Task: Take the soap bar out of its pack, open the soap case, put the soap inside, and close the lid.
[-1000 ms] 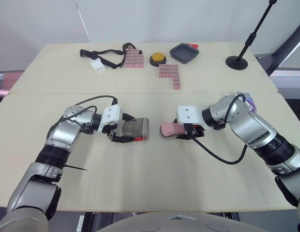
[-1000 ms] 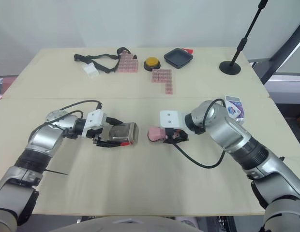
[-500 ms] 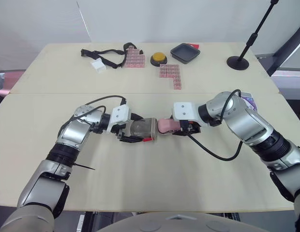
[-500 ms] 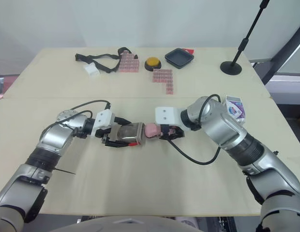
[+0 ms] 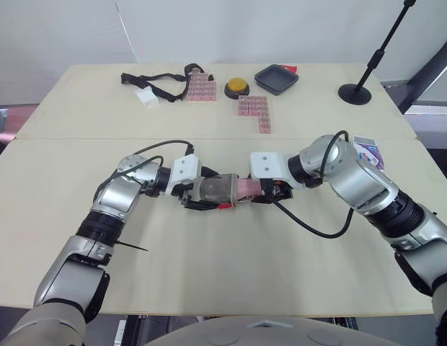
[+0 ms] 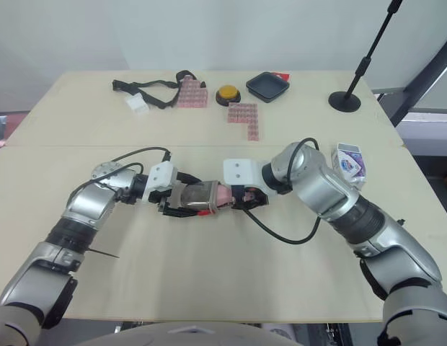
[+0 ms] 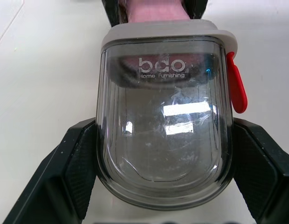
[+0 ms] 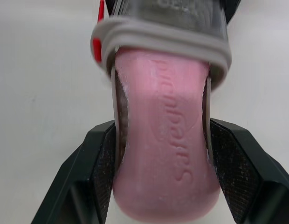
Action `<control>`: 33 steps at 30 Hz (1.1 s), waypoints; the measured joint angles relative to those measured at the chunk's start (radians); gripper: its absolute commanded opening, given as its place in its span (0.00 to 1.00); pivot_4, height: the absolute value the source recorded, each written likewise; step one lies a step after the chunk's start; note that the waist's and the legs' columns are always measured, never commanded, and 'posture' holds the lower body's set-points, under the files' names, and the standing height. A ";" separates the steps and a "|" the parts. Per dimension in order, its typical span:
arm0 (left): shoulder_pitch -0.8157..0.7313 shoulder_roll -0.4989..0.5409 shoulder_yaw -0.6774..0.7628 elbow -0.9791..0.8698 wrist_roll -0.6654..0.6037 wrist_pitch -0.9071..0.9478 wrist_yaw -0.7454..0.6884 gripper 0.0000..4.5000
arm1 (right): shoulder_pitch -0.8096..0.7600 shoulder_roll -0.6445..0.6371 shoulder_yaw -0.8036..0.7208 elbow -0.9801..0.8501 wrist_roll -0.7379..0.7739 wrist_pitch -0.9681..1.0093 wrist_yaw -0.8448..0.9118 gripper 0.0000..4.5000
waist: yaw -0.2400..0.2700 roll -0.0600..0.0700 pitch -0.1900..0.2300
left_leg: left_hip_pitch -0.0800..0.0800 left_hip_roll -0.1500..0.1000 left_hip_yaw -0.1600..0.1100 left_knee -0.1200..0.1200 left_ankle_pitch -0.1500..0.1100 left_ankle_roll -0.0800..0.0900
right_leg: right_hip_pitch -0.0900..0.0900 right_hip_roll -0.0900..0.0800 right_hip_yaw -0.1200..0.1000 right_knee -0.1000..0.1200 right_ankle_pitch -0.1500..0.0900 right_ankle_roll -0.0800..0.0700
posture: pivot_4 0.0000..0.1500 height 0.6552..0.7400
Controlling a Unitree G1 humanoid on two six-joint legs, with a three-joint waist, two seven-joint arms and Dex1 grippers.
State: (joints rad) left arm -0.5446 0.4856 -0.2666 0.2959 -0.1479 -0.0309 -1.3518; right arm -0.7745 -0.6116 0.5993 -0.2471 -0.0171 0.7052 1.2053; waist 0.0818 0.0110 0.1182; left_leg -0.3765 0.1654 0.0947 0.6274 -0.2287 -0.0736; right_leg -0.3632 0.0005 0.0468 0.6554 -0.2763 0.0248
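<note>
Desk (image 5: 223, 281): the work sits just left of centre. A small purple-and-white box (image 5: 368, 152), which we take to be the empty pack, lies well apart toward 3 o'clock.

Left tool (image 7: 165, 130): clamped on the clear soap case (image 5: 216, 190) across its two sides, with the mouth facing 3 o'clock.

Right tool (image 8: 163, 140): clamped on the sides of the case's inner tray, with the pink soap bar (image 8: 164, 182) lying in it. The bar's leading end is already inside the case's grey rim and the rest is outside.

Step in hand, as we judge it: closing the case, by sliding the tray with the bar into the clear cover.

- We should keep the bar's long axis in line with the case, on the 3-to-9 line, since the right wrist view shows very little clearance at the rim on either side.
- We should push straight and slowly, and let the left tool only brace.
- The black fingers (image 8: 100, 158) flank the bar close to the rim, so they will probably have to let go or regrip further back before they foul it.

Red latch (image 7: 237, 88): it sits on the rim's side, and we should keep it free for closing.
</note>
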 measured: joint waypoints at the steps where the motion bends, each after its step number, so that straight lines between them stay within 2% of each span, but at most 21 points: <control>1: -0.001 -0.001 -0.002 0.000 0.001 0.000 0.001 0.77 | -0.005 0.003 0.007 -0.001 -0.002 0.010 -0.002 0.56 | 0.000 0.000 0.000 | 0.000 0.000 0.000 0.000 0.000 0.000 | 0.000 0.000 0.000 0.000 0.000 0.000 | 1.00 1.00; 11: -0.008 -0.016 -0.011 0.004 0.005 0.002 0.019 0.77 | -0.025 0.014 0.021 -0.017 -0.008 0.081 -0.005 0.56 | 0.001 0.000 0.000 | 0.000 0.000 0.000 0.000 0.000 0.000 | 0.000 0.000 0.000 0.000 0.000 0.000 | 1.00 1.00; 18: -0.011 -0.031 -0.011 0.006 -0.001 0.037 0.015 0.77 | -0.030 -0.043 0.031 -0.026 -0.020 0.051 0.003 0.56 | 0.002 0.000 0.000 | 0.000 0.000 0.000 0.001 0.000 0.000 | 0.000 0.000 0.001 0.001 0.000 0.000 | 1.00 1.00; 33: -0.001 -0.032 -0.007 0.004 -0.014 0.047 0.004 0.77 | -0.031 -0.048 0.044 -0.032 -0.020 0.065 0.016 0.56 | 0.002 0.000 0.000 | 0.000 0.000 0.000 0.001 0.000 0.000 | 0.000 0.000 0.000 0.001 0.000 0.000 | 1.00 1.00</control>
State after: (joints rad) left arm -0.5461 0.4538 -0.2740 0.2997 -0.1621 0.0157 -1.3480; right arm -0.8059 -0.6596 0.6430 -0.2786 -0.0367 0.7702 1.2212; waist 0.0841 0.0110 0.1182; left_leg -0.3765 0.1655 0.0947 0.6285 -0.2287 -0.0735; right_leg -0.3632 0.0005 0.0473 0.6564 -0.2763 0.0247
